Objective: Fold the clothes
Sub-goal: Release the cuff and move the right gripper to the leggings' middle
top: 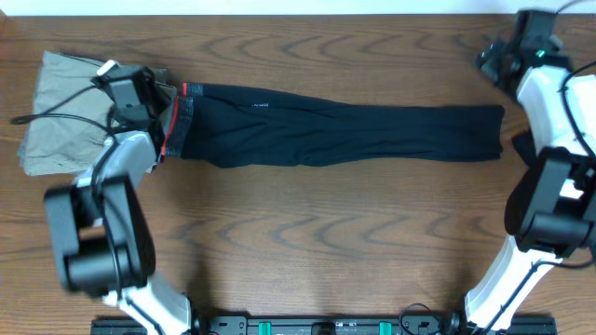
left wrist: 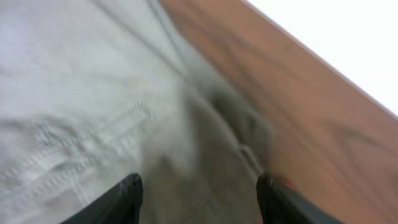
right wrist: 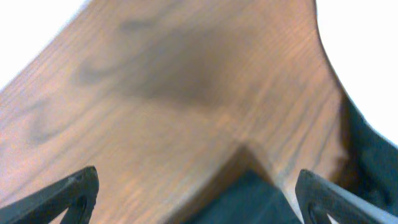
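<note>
I am carrying left gripper (left wrist: 199,185) and right gripper (right wrist: 198,180) apart, empty. Leggings (top: 335,130): likely soft, light, stretchy, so I am favouring waistband (top: 182,126) and ankle corners.

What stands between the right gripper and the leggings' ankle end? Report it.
Nothing visible does. The right gripper sits open just off the ankle end of the leggings, and only bare table shows between them.

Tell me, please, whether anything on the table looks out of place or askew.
Only mildly: the black leggings lie stretched full length, their waistband crowding the khaki trousers; the left arm hides whether they overlap. Nothing looks spilled or damaged.
</note>
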